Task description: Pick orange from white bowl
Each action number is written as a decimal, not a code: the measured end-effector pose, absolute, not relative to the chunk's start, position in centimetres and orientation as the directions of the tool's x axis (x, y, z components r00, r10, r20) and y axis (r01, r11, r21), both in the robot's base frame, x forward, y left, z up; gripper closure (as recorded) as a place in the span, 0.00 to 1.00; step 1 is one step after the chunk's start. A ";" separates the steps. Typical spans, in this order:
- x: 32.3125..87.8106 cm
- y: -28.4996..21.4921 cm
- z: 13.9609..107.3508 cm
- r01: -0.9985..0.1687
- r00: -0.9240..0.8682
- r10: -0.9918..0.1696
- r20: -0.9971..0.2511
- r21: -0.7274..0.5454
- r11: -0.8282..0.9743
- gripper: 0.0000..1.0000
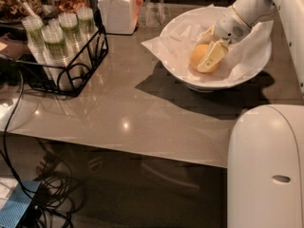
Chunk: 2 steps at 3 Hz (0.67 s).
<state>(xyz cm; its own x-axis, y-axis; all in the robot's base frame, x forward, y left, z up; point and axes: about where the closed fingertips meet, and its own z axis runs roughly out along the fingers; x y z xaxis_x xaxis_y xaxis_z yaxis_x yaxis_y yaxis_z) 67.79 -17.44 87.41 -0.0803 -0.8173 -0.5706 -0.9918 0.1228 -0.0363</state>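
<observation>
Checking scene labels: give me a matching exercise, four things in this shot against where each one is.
1 orange
2 gripper
3 jar
4 wire rack

A back of the table, left of the white bowl
B lying in the white bowl
C left side of the table, holding cups
D reaching in from the right, at the orange

Pairs: 1-B, 2-D, 3-A, 4-C

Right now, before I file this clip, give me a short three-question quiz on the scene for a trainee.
1. True or false: the orange lies on the bare table.
2. Where is the tool? A) down in the white bowl, at the orange; B) over the wire basket; C) beside the lidded jar.
3. Fill in: the white bowl is lined with crumpled white ____.
Key: 1 false; 2 A; 3 paper.
</observation>
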 end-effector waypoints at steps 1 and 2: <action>68.0 -18.0 86.9 -0.989 -0.104 -0.810 -0.577 -0.023 0.143 0.33; 68.3 -18.7 86.3 -0.986 -0.133 -0.803 -0.581 -0.005 0.168 0.28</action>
<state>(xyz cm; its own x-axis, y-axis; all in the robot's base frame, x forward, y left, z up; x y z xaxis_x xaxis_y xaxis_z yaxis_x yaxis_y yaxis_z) 68.30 -18.68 86.30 -0.1333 -0.8026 -0.5815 -0.9858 0.1677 -0.0055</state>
